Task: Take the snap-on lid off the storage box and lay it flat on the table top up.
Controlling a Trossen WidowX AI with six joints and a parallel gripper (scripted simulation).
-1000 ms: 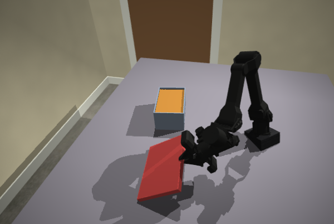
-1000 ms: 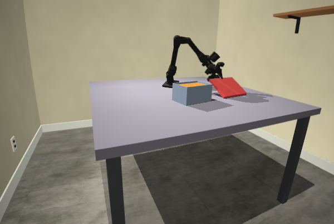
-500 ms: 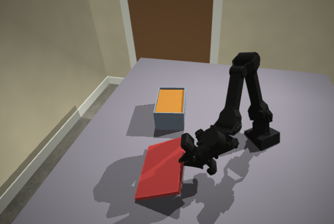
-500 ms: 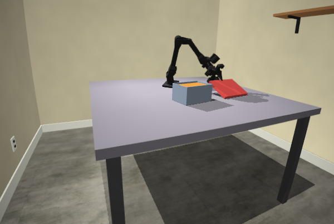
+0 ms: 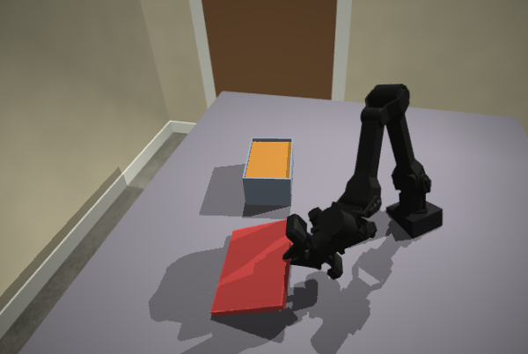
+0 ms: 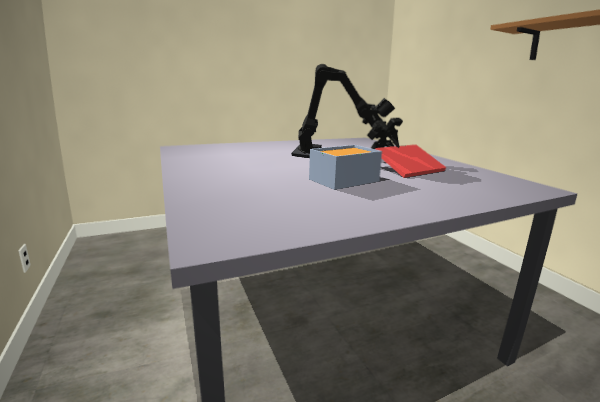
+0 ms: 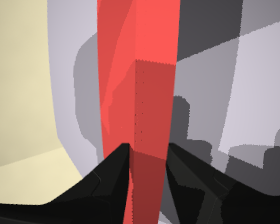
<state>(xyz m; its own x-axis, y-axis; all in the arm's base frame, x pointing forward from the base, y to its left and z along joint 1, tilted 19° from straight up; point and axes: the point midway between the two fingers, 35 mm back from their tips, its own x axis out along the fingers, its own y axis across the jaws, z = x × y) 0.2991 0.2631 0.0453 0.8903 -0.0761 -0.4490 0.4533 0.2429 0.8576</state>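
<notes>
A black six-joint robot arm (image 5: 378,151) bends low over a grey-lilac tabletop (image 5: 396,301), its black gripper (image 5: 291,252) clamped on the edge of a flat red rectangular snap-on lid (image 5: 253,272). The wrist view shows the two dark fingers pressed against either face of the red panel (image 7: 147,96), gripping it at one long side. The lid is off the storage box and tilted: in the exterior view its held edge (image 6: 395,149) sits higher, while the far edge slopes down toward the tabletop; whether that edge touches the surface cannot be told. The open blue-grey rectangular storage box (image 5: 267,187), its orange interior exposed, stands just beside the lid, a narrow strip of shadowed tabletop between them in the top view. The arm's square black base (image 5: 433,222) sits near the box, to its right in the top view.
</notes>
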